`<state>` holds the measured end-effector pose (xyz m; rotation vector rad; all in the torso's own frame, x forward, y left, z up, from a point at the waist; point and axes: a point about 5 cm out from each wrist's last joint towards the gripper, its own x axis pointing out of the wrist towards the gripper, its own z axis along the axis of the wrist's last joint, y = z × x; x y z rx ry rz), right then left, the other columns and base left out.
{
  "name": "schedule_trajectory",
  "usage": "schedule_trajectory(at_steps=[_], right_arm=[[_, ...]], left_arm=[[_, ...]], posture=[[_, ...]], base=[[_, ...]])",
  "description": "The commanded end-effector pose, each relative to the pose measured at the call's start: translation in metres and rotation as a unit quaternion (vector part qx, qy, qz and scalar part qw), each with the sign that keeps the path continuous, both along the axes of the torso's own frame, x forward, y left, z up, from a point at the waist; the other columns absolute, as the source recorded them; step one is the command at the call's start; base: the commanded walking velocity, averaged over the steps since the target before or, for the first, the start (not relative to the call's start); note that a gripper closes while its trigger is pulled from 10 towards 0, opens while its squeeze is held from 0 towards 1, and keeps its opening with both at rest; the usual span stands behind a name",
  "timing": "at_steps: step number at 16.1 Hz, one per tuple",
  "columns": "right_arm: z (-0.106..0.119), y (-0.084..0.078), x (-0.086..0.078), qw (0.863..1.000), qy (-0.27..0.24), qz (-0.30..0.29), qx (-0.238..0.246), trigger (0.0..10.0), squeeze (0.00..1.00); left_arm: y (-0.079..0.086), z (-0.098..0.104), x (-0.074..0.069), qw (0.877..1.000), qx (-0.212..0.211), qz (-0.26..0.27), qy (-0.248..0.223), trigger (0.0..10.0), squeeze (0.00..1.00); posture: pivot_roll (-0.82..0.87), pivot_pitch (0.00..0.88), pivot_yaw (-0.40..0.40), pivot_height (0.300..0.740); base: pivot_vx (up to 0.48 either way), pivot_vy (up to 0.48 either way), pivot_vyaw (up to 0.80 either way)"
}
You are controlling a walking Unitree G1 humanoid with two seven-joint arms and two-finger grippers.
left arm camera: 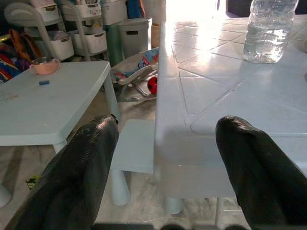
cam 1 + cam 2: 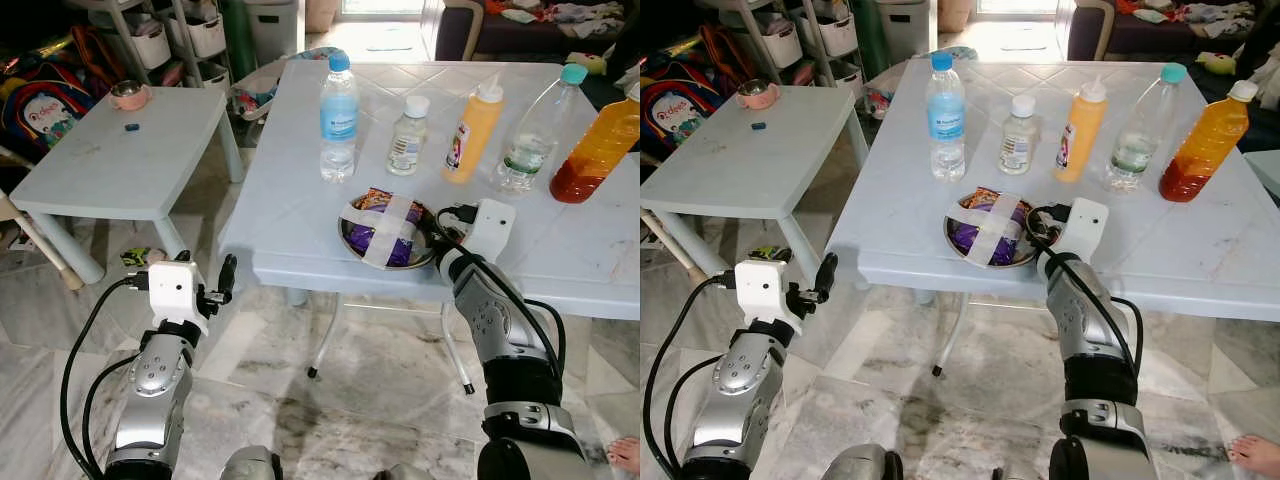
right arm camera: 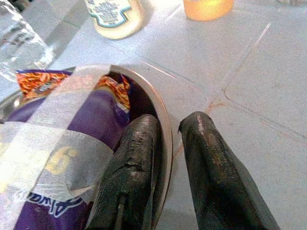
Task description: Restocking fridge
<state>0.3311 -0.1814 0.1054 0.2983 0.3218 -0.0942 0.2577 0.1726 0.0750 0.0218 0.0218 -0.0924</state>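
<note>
The right pincer (image 3: 170,158) was open around the rim of the metal bowl (image 2: 352,240), one finger inside the rim and one outside, as the right wrist view showed. The bowl sat at the near edge of the pale blue surface (image 2: 300,200) and held a purple snack packet (image 2: 385,225) strapped down with crossed strips of white tape (image 2: 392,228).

Beyond the right pincer, a row of containers stood upright and apart from one another: a blue-capped water bottle (image 2: 338,118), a small white-capped bottle (image 2: 408,136), a yellow squeeze bottle (image 2: 473,130), a clear teal-capped bottle (image 2: 532,132) and an orange liquid bottle (image 2: 600,148).

The left pincer (image 1: 165,158) was released, its fingers spread wide and holding nothing, just off the surface's near corner. To its left stood a smaller table (image 2: 120,160) carrying a pink cup (image 2: 129,95).
</note>
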Motion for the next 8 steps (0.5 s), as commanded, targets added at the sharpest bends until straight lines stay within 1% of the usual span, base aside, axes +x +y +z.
schedule_trajectory(at_steps=[1, 4, 7, 8], right_arm=[[0.006, 0.001, 0.003, 1.0, -0.003, 0.0, 0.003, 10.0, 0.0], [0.005, 0.003, 0.003, 1.0, 0.003, 0.005, 0.003, 10.0, 0.0], [-0.004, 0.006, 0.0, 0.999, 0.033, 0.019, 0.011, 10.0, 0.0], [-0.005, 0.007, 0.0, 0.999, 0.036, 0.023, 0.016, 10.0, 0.03]], left_arm=[[0.001, 0.001, 0.002, 1.0, 0.008, -0.005, -0.002, 10.0, 0.0], [0.0, 0.001, 0.003, 1.0, 0.009, -0.005, -0.002, 10.0, 0.0], [0.0, 0.001, 0.003, 1.0, 0.009, -0.005, -0.003, 10.0, 0.0], [0.0, 0.001, 0.003, 1.0, 0.009, -0.005, -0.003, 10.0, 0.0]], posture=[[0.07, 0.0, 0.043, 0.74], [0.07, 0.0, 0.042, 0.74], [0.07, 0.0, 0.04, 0.74], [0.07, 0.0, 0.039, 0.74]], base=[[0.0, 0.0, 0.0], [0.0, 0.0, 0.0], [0.0, 0.0, 0.0], [0.0, 0.0, 0.0]])
